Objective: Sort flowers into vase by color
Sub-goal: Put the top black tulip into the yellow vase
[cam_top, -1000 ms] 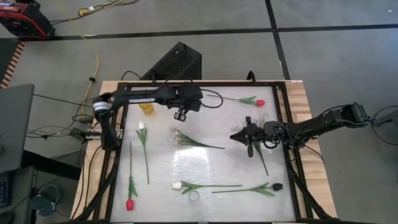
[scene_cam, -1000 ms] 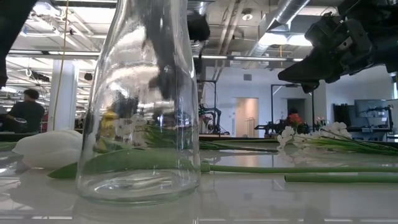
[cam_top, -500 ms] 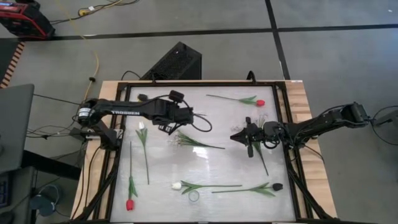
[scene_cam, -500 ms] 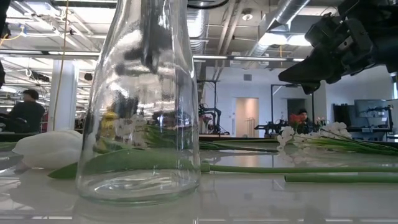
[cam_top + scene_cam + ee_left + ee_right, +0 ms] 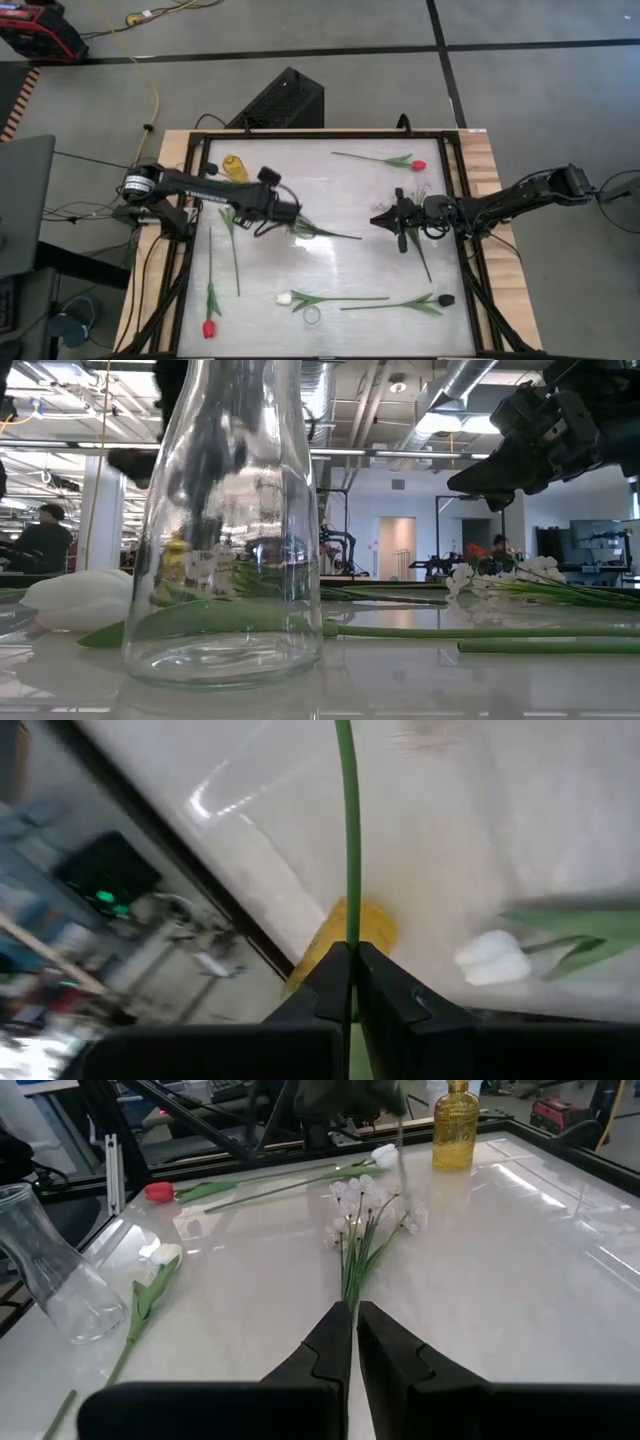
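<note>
Green stem (image 5: 347, 830) in left pincer (image 5: 352, 982), bloom dark

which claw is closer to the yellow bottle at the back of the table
Left. The left claw sits a short way from the yellow bottle, toward the table's middle, shut on a green stem. The right claw waits across the table, much farther away.

Flowers on worktop: seven in all.
- Red tulips, two: far red tulip (image 5: 418, 165) near far right corner, near red tulip (image 5: 209, 328) at near left corner.
- White tulips, two: left white tulip (image 5: 235, 255), near white tulip (image 5: 284, 298).
- Dark tulip (image 5: 446, 299), one.
- Blossom sprigs, probably two: centre sprig (image 5: 315, 231), right-edge sprig (image 5: 420, 255) partly hidden.

Vases, two: yellow vase (image 5: 235, 167), clear vase (image 5: 312, 315).
</note>
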